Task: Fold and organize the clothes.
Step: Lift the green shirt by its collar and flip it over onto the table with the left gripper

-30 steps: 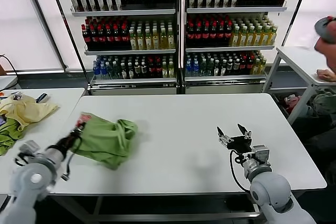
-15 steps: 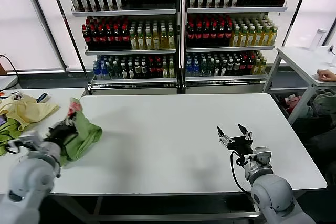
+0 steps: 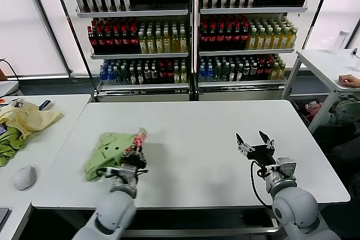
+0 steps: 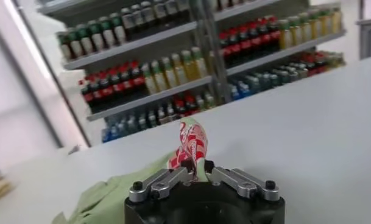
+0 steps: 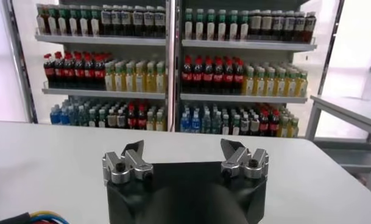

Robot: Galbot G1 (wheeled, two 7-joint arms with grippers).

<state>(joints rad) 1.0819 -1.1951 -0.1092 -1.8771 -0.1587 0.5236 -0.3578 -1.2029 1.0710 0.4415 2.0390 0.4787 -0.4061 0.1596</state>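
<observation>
on the white table [image 3: 225,127], left of centre, the light green shirt [image 3: 109,151] lies bunched, dragged back from the table's left edge where it hung a moment ago. the left gripper [image 3: 136,149] pinches its red-and-white printed corner [image 4: 193,141], fingers nearly closed. the right gripper [image 3: 254,141] waits near the front right, fingers wide and empty. the shirt now looks placed for spreading before any fold.
</observation>
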